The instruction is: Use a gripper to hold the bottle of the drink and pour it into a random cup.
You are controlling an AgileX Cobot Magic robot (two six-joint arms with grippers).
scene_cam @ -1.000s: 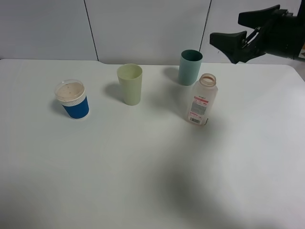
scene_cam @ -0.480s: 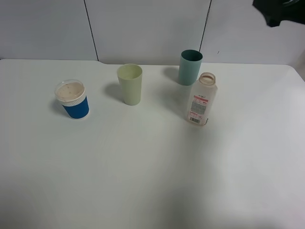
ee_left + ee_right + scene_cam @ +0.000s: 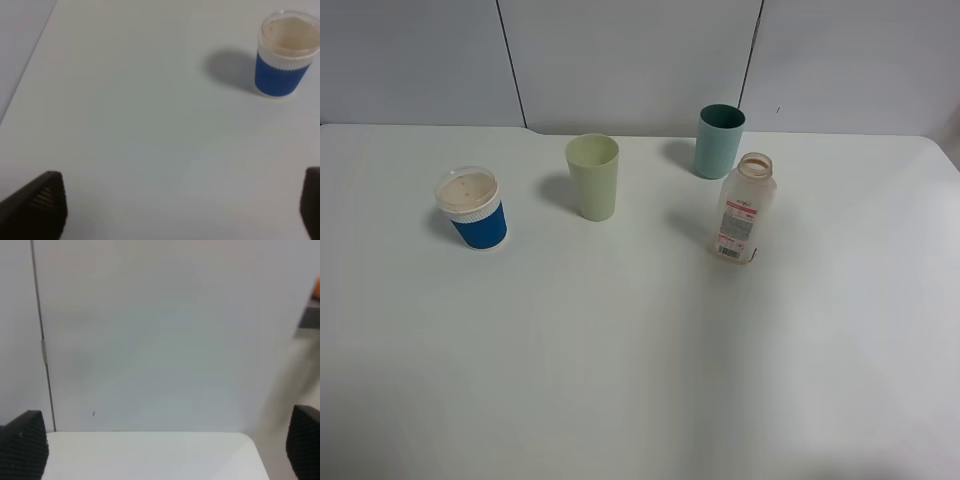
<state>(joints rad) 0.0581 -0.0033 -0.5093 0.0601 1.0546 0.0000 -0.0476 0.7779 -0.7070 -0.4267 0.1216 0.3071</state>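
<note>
The bottle (image 3: 744, 208), clear plastic with a pinkish neck and a white label, stands upright and uncapped on the white table (image 3: 620, 360), right of centre. I cannot make out the drink inside it. A teal cup (image 3: 720, 140) stands just behind it, a pale green cup (image 3: 593, 176) to its left, and a blue cup with a white rim (image 3: 472, 208) at the far left. Neither gripper shows in the exterior view. My left gripper (image 3: 175, 212) is open and empty above the table, with the blue cup (image 3: 286, 55) ahead of it. My right gripper (image 3: 162, 452) is open and empty, facing the wall.
A grey panelled wall (image 3: 620, 60) runs along the table's back edge. The right wrist view shows this wall (image 3: 150, 340) and the table's back right corner (image 3: 245, 440).
My right gripper, a second ago above the table's back right near the teal cup, has risen and left the exterior view at the top right. The bottle and cups have not moved.
</note>
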